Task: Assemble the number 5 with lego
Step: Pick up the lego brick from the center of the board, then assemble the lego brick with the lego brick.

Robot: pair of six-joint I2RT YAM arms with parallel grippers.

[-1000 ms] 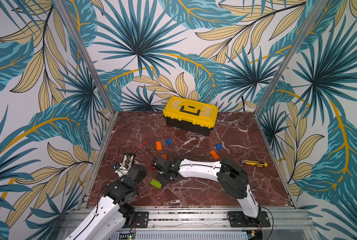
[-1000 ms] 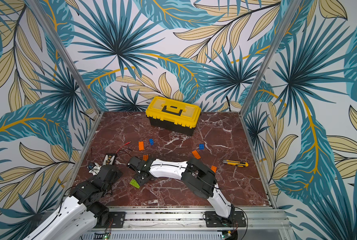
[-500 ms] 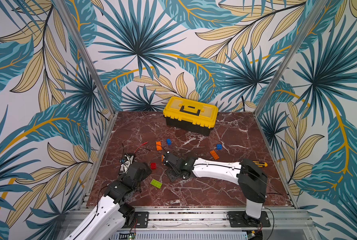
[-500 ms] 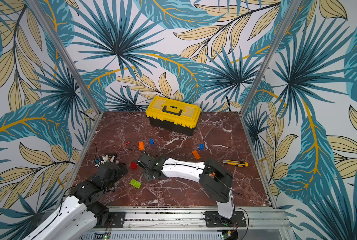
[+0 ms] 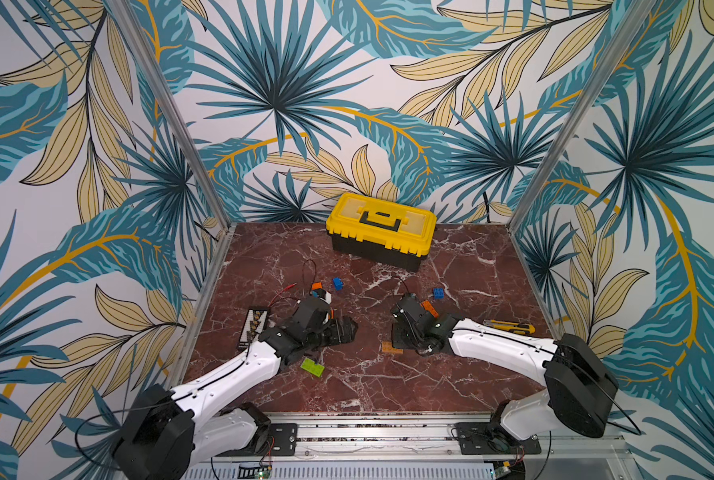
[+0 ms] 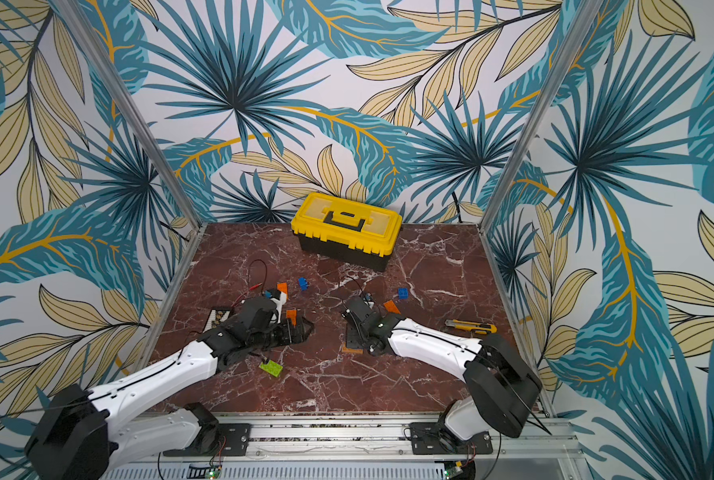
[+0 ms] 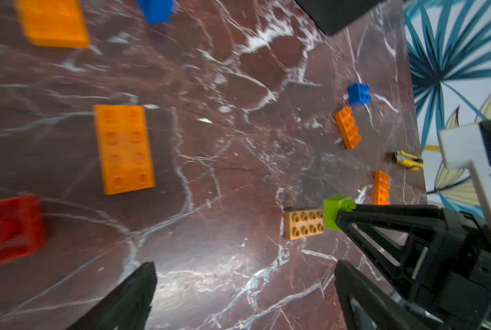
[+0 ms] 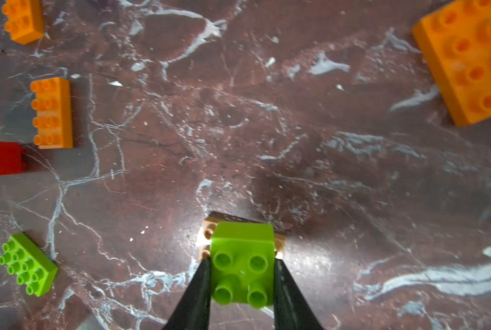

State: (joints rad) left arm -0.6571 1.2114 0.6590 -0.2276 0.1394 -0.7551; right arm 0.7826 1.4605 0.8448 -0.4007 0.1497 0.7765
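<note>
In both top views a yellow-and-black toolbox (image 5: 380,230) stands at the back of the marble table (image 5: 471,374), and the lego lies scattered across the middle. The left claw (image 5: 344,330) is low over the table, left of centre, near a long lime green brick (image 5: 312,367). The right claw (image 5: 402,345) points down beside a tan brick (image 5: 390,347), right of centre. A blue brick (image 6: 303,283) lies farther back, just beside an orange brick (image 6: 282,287). A utility knife (image 6: 470,326) lies near the right edge.

In the left wrist view the left claw (image 7: 244,300) stands wide apart with nothing between its fingers (image 7: 130,300), only bare table. A flat orange plate (image 7: 124,148) and a blurred red brick (image 7: 8,228) lie close ahead. Farther off, the right claw holds a small lime green brick (image 7: 337,211) by the tan brick (image 7: 304,224).

In the right wrist view the right claw (image 8: 242,264) is clamped on the small lime green brick (image 8: 243,243), studs facing the camera, over the middle of the tan brick (image 8: 208,228). I cannot tell whether the two are pressed together. The long lime green brick (image 8: 27,264) and the red brick (image 8: 1,158) lie well apart from them.
</note>
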